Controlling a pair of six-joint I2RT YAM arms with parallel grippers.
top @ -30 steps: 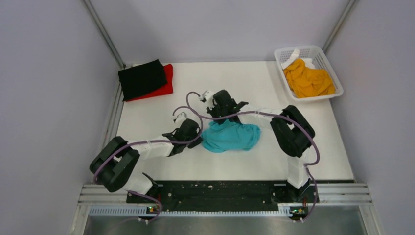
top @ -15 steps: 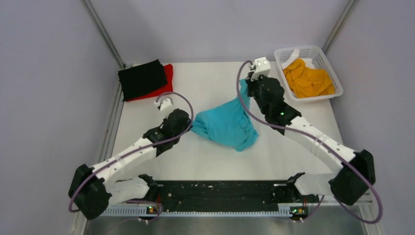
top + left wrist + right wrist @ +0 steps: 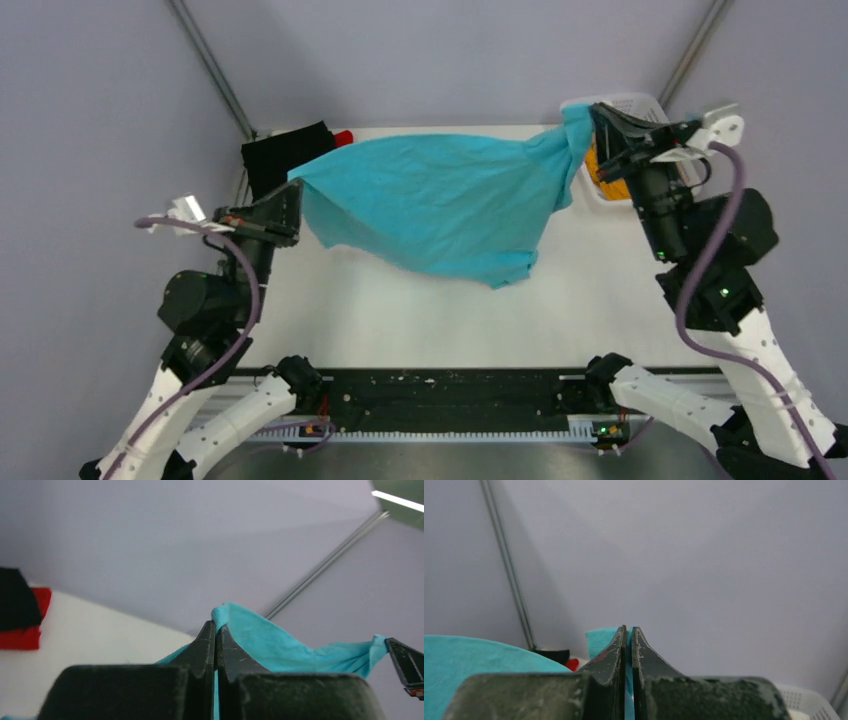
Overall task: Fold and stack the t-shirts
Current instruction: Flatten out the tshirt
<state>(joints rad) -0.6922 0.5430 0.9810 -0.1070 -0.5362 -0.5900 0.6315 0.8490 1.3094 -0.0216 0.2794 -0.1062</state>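
At the bottom of the top view the two arms rise from the near edge of the white table (image 3: 400, 310), one at each side of the frame. The left claw (image 3: 292, 192), at middle left, is pressed together on one corner of the turquoise shirt (image 3: 440, 200). The left wrist view shows the fingertips (image 3: 215, 626) shut tight, with blue cloth (image 3: 280, 645) poking out past them. The right claw (image 3: 597, 110), at upper right, pinches the opposite corner; its wrist view shows both fingers closed on a thin strip of the same cloth (image 3: 599, 636). The shirt hangs spread between the two claws above the table, its top edge pulled nearly straight and its lower edge sagging toward the centre of the frame.

Farther back, at upper left, a folded black shirt (image 3: 285, 160) lies on a red shirt (image 3: 343, 137), partly hidden behind the blue cloth. At upper right a white basket (image 3: 625, 99) stands behind the right claw, with a sliver of orange-yellow shirt (image 3: 593, 168) showing in it.
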